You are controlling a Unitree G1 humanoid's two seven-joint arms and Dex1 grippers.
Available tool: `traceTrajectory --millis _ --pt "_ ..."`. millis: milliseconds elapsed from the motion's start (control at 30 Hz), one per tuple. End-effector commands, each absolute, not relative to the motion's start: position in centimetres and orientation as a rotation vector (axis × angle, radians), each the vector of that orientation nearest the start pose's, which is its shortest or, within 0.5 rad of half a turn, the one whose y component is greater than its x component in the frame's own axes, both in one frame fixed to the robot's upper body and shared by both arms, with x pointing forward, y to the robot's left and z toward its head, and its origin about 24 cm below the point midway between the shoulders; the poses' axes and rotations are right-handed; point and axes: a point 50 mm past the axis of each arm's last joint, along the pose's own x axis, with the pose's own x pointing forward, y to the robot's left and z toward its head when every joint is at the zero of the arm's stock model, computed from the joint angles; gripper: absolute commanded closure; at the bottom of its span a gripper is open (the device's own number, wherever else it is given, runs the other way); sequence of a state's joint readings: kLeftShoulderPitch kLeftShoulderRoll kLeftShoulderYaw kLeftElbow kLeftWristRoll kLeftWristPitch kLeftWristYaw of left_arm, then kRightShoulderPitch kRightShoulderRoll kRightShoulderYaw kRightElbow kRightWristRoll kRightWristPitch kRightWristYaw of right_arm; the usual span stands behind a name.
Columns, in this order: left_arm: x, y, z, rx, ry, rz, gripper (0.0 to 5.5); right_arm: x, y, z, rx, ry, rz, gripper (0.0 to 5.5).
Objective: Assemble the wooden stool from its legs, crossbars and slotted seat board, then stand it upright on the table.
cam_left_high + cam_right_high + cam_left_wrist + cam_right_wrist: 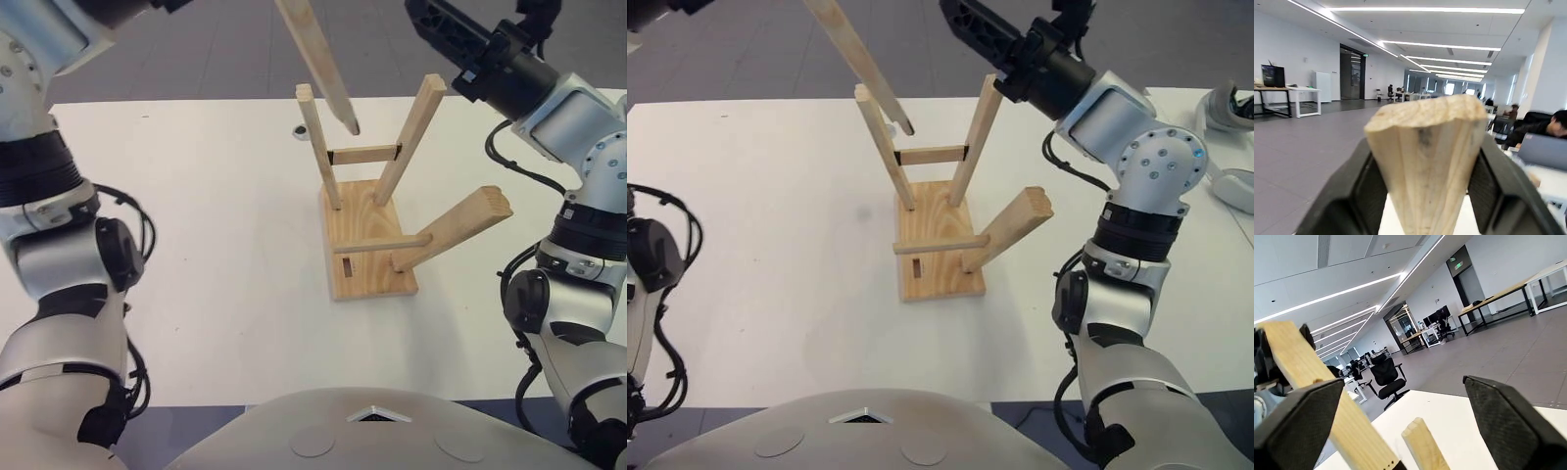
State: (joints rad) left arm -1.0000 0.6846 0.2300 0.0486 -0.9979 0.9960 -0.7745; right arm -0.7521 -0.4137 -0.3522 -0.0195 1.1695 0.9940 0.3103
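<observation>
The slotted seat board (377,282) lies flat on the white table (196,245). Two legs (318,147) (411,137) stand up from its far end, joined by a short crossbar (364,155). A third leg (460,227) leans out to the right from the near end, with a second crossbar (377,245) running from it across the board. One slot (348,264) is open. My left gripper (1425,161) is shut on a fourth leg (318,59), held high, its lower tip beside the far left leg. My right gripper (1405,426) is open above the far right leg's top (1422,445).
A small ring-like part (302,132) lies on the table behind the stool. White objects (1232,108) sit at the table's far right edge. Bare tabletop stretches left of the board and in front of it.
</observation>
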Motion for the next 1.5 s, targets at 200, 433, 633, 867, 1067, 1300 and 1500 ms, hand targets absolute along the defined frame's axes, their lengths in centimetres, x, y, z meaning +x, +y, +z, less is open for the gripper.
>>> traceTrajectory --millis 200,433,633,867,1067,1300,1500 --pt "27.0 21.0 24.0 -0.022 0.096 -1.157 3.46 28.9 -19.9 22.5 0.660 -0.087 0.691 0.97" --pt "25.1 19.5 17.0 -0.041 -0.071 -1.023 3.46 28.9 -20.1 21.8 0.679 -0.067 0.650 0.97" --pt "24.1 21.5 14.4 0.135 -0.069 -0.919 3.46 28.6 -20.4 21.1 0.680 -0.057 0.615 0.97" --pt "22.9 23.9 14.4 -0.098 -0.050 -1.141 3.46 28.5 -20.1 20.1 0.672 -0.025 0.598 0.97" --pt "23.1 23.3 15.2 -0.094 -0.082 -1.195 3.46 28.4 -19.9 19.8 0.677 -0.013 0.591 0.97" --pt "22.5 21.2 15.5 -0.135 -0.175 -1.195 3.46 28.7 -19.7 19.7 0.673 0.003 0.582 0.97" --pt "22.3 20.7 15.8 -0.209 -0.143 -1.252 3.46 28.7 -19.7 19.7 0.675 0.009 0.581 0.97"
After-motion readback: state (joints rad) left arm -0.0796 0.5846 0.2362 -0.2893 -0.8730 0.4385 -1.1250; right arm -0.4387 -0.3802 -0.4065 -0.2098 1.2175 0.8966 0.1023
